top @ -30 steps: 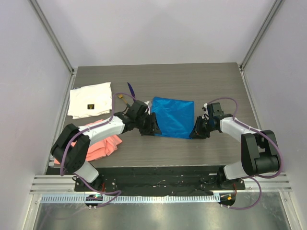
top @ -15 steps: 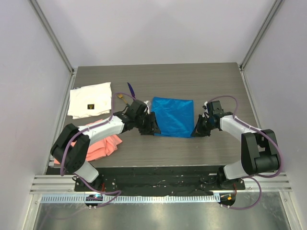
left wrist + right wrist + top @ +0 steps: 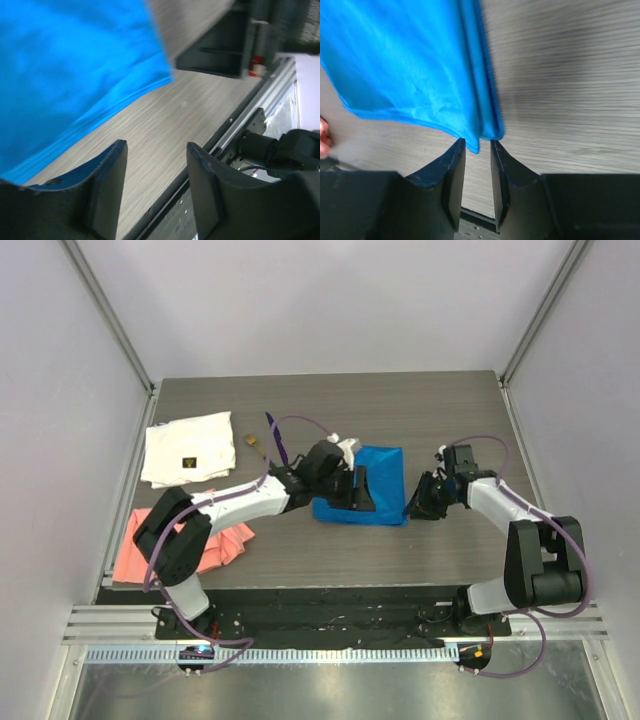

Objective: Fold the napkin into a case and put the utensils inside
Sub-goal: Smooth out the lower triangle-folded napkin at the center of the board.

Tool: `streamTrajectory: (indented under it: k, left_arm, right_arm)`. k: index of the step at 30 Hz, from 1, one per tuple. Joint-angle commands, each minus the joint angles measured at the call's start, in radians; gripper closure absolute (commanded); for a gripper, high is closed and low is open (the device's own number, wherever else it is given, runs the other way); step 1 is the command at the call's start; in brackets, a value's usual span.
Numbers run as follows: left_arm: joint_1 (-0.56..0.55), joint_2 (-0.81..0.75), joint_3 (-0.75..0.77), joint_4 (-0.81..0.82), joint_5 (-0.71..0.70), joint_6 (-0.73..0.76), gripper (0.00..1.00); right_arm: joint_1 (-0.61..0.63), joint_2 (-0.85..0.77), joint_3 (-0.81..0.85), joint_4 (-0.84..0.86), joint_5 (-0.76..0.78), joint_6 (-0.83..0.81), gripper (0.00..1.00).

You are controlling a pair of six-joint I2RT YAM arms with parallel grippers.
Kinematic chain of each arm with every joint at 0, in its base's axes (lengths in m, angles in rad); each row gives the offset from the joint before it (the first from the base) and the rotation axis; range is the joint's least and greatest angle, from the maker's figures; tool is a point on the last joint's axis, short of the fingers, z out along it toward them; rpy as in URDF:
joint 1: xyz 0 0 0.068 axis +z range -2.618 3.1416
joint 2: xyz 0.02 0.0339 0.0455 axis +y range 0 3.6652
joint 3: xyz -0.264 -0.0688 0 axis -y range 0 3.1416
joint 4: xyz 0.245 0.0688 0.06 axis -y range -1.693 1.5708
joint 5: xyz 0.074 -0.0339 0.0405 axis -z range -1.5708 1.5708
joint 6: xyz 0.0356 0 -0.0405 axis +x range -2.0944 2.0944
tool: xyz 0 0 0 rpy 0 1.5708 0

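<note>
The bright blue napkin [image 3: 384,468] lies folded over in the middle of the table, roughly square. My left gripper [image 3: 361,490] hangs over its near left part, open, with nothing between the fingers [image 3: 155,150]; the napkin [image 3: 75,65] lies beyond its tips. My right gripper [image 3: 413,507] is at the napkin's near right corner. Its jaws stand slightly apart [image 3: 476,146], with the corner of the napkin [image 3: 410,65] just at their tips, not pinched. The utensils lie left of the napkin: a purple piece [image 3: 275,436] and a green-handled piece with a tan end [image 3: 255,443].
A white cloth with a small dark label [image 3: 187,448] lies at the back left. A salmon-pink cloth [image 3: 135,550] lies at the near left, partly under the left arm. The table's front rail [image 3: 260,120] runs some way to the near side of the left gripper.
My left arm swung right across the napkin, and the cloth is about as wide as before. The left jaws widened a little. The right gripper barely moved.
</note>
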Motion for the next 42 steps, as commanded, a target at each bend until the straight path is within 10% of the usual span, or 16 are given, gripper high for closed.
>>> streamTrajectory:
  k: [1,9,32,42]
  left_arm:
    - [-0.082,0.076,0.113,0.100,-0.074,0.117,0.50]
    - [-0.176,0.240,0.295,0.034,-0.256,0.233,0.52]
    - [-0.296,0.507,0.602,-0.218,-0.504,0.305,0.55]
    - [-0.296,0.542,0.645,-0.241,-0.456,0.307,0.74]
  right_arm:
    - [-0.074,-0.077,0.015,0.000,0.004,0.027,0.69]
    - [-0.177,-0.060,-0.085,0.078,-0.113,0.071,0.99]
    - [-0.199,-0.049,-0.114,0.125,-0.191,0.039,0.99]
    - [-0.199,-0.022,-0.140,0.158,-0.224,0.039,0.99]
